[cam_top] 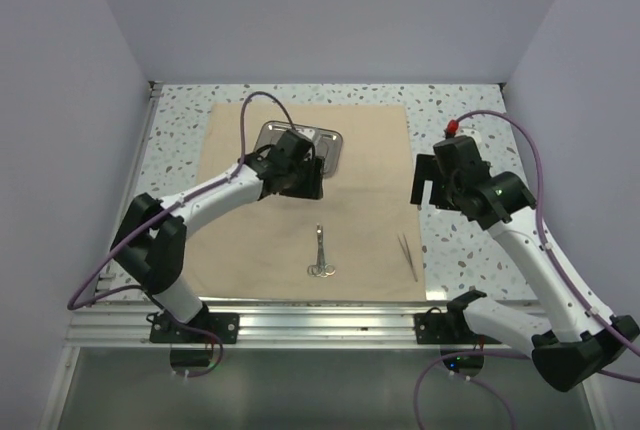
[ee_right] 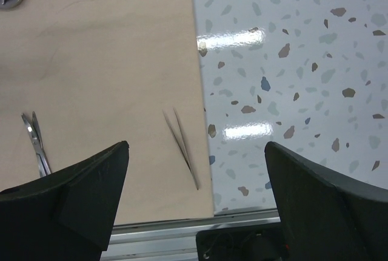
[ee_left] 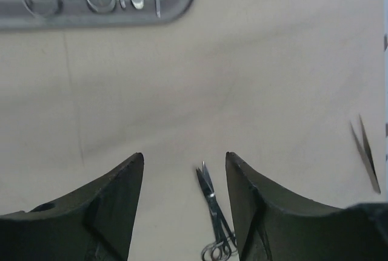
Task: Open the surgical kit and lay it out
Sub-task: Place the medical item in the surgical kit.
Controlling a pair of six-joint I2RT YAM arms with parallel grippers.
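Wrap sheet (cam_top: 370,180) lies flat mid-frame, steel tray (cam_top: 335,145) upper centre, scissors (cam_top: 320,255) and tweezers (cam_top: 408,256) lower down, left gripper (ee_left: 185,158) hovering part-open and empty below the tray, right gripper (ee_right: 197,145) spread wide, empty.

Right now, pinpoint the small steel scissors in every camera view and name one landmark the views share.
Top external: the small steel scissors lie lower centre on the tan paper-like wrap sheet.
Left wrist: bottom centre, seen between the left fingers.
Right wrist: lower left, near the picture's edge.
Shared landmark: the thin steel tweezers, to the scissors' right in all three views.
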